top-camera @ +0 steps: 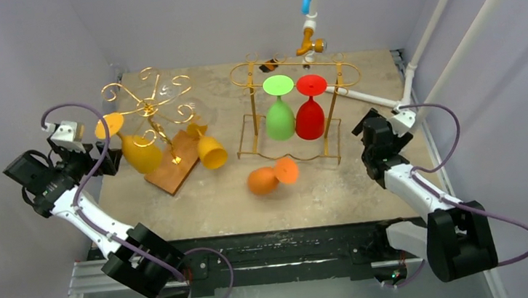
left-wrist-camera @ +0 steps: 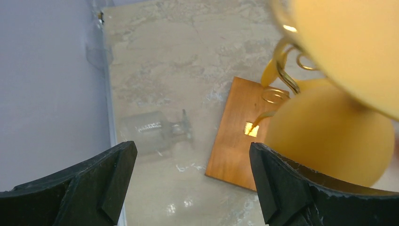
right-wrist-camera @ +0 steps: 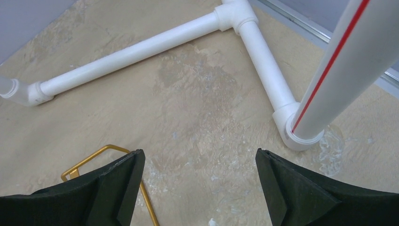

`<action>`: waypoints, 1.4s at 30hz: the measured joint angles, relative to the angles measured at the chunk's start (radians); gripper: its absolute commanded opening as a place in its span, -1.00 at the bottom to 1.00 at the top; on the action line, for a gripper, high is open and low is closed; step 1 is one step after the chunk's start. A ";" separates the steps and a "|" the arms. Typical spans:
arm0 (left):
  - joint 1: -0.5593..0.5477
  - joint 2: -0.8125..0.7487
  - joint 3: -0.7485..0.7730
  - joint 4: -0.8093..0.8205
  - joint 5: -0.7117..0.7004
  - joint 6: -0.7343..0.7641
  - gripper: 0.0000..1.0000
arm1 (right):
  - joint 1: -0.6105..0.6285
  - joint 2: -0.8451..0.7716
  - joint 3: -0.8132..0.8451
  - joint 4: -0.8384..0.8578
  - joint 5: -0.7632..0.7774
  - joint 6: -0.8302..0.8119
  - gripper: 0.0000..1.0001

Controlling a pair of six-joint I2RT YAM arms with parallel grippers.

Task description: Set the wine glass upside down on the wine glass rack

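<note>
An orange wine glass [top-camera: 267, 178] lies on its side on the table, in front of the gold wire rack [top-camera: 295, 64]. A green glass [top-camera: 280, 114] and a red glass [top-camera: 309, 114] hang upside down in that rack. My left gripper [top-camera: 102, 163] is open and empty at the left, beside a yellow glass [top-camera: 141, 153]; in the left wrist view [left-wrist-camera: 193, 188] that yellow glass [left-wrist-camera: 329, 136] is right of the jaws. My right gripper [top-camera: 373, 125] is open and empty, right of the rack. In the right wrist view [right-wrist-camera: 200, 188] a corner of the rack's foot [right-wrist-camera: 94, 157] shows.
A gold scroll stand on a wooden base [top-camera: 175, 165] holds the yellow glass; a second yellow glass [top-camera: 210, 150] leans by it. A clear glass [left-wrist-camera: 155, 129] lies near the left wall. White pipes [right-wrist-camera: 141, 52] and an upright post [right-wrist-camera: 339, 70] cross the right rear.
</note>
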 measured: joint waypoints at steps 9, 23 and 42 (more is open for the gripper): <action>-0.055 0.016 -0.097 -0.023 -0.023 0.097 0.92 | -0.001 0.075 0.013 0.059 -0.032 -0.023 0.98; -0.090 -0.006 -0.224 0.120 0.026 0.113 0.90 | -0.001 0.127 0.060 0.078 -0.069 -0.040 0.98; -0.248 -0.071 -0.382 0.345 -0.065 0.032 0.89 | -0.002 0.124 0.060 0.134 -0.087 -0.070 0.98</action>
